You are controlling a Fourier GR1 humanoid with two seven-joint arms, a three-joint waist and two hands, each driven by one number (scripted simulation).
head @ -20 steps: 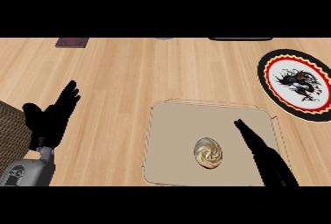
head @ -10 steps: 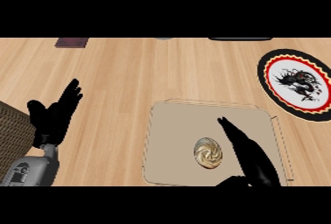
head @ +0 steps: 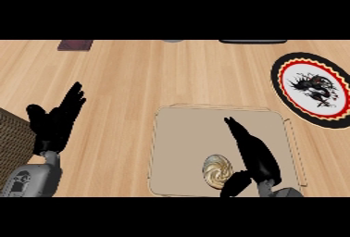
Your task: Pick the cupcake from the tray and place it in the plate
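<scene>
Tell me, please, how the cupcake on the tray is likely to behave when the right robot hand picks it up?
The cupcake looks small beside the right robot hand, so it is probably light. Its swirled top suggests soft frosting that fingers could smear. Seen from above it is round, so if tipped on the flat tray it may roll.

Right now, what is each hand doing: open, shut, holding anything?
Left hand: open, fingers up, resting at the view's left, holding nothing.
Right hand: open, fingers straight, over the tray beside the cupcake, not holding it.
</scene>
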